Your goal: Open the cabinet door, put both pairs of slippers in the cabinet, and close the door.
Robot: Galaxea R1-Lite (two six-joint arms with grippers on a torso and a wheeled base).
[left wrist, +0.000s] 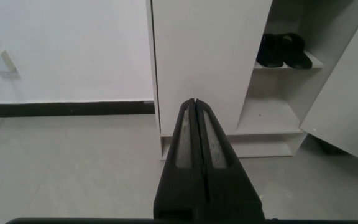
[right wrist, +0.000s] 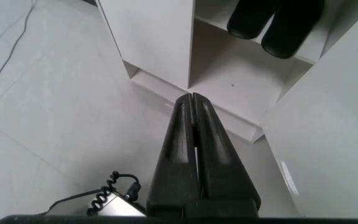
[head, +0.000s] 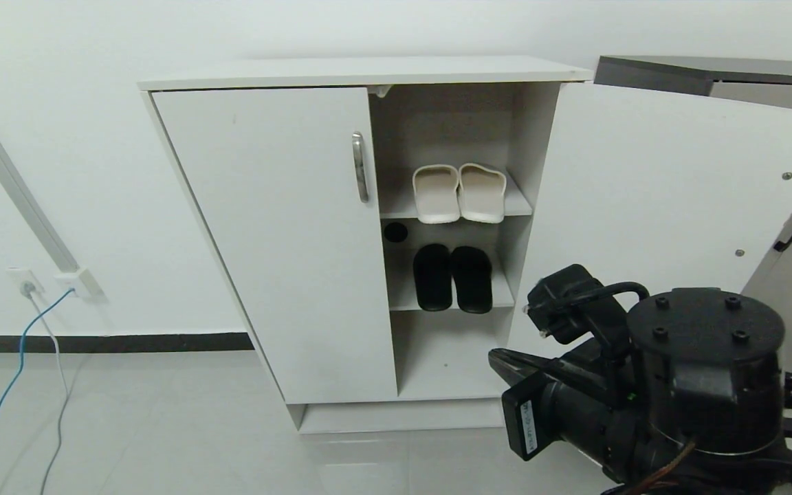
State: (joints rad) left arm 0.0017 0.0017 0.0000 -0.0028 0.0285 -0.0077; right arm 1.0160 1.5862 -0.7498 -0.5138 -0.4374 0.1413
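White wall (head: 59,137), black skirting (head: 93,342), pale tiled floor (head: 162,433).

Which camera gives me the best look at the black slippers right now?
Head view: the black slippers show whole, side by side on the shelf below the white slippers. Left wrist view catches them from the side, farther off. Right wrist view cuts them off at the frame edge.
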